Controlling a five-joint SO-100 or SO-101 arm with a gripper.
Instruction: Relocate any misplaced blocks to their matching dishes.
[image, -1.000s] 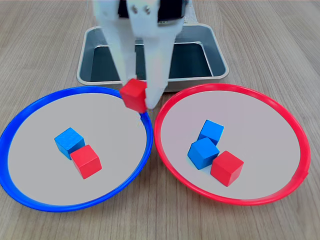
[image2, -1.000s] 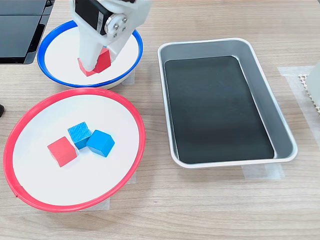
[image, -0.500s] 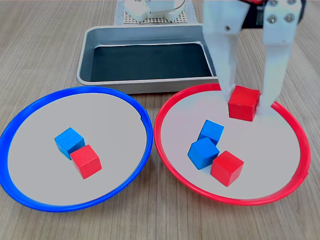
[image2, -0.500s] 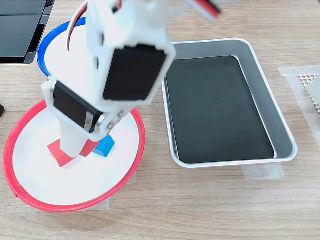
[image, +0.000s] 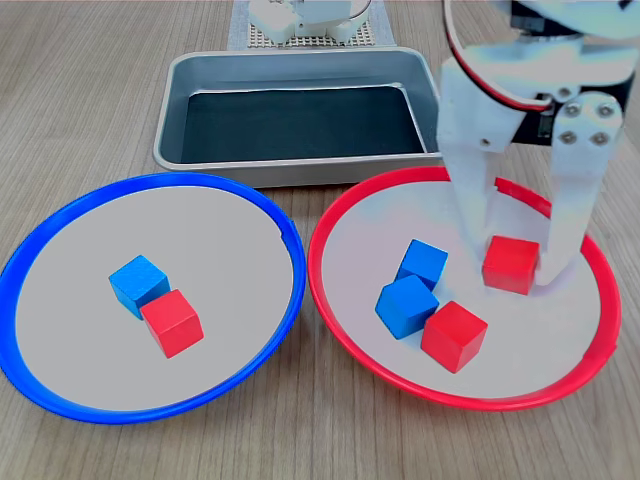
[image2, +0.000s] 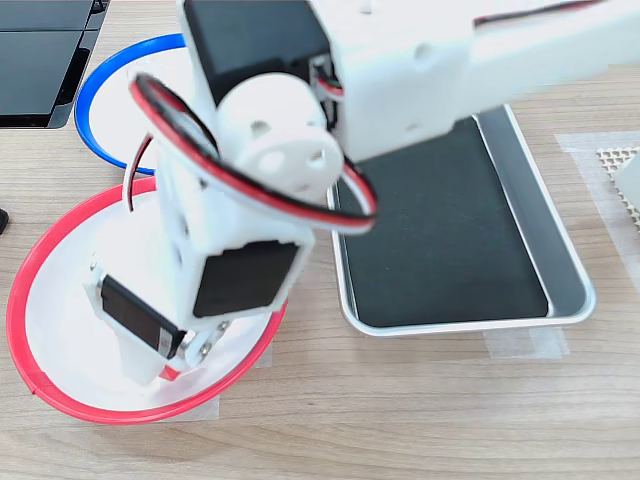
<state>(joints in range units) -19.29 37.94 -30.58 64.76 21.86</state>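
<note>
In the first exterior view my gripper (image: 512, 268) is shut on a red block (image: 510, 264), held low over the right part of the red-rimmed dish (image: 330, 310), at or just above its floor. Two blue blocks (image: 424, 262) (image: 406, 305) and another red block (image: 454, 335) lie in that dish, to the left of the held one. The blue-rimmed dish (image: 60, 395) holds a blue block (image: 138, 283) touching a red block (image: 172, 322). In the second exterior view the arm hides part of the red-rimmed dish (image2: 30, 280) and nearly all of the blocks in it.
A rectangular grey metal tray (image: 290, 172) with a black floor stands behind both dishes; its rim (image2: 560, 300) is at the second exterior view's right. The arm's white base (image: 300, 20) is behind the tray. A black object (image2: 40, 60) lies at the second exterior view's top left.
The gripper carried the red block from the blue-rimmed dish's edge across to the red-rimmed dish, then lowered it toward that dish's floor. The other blocks have not moved.
</note>
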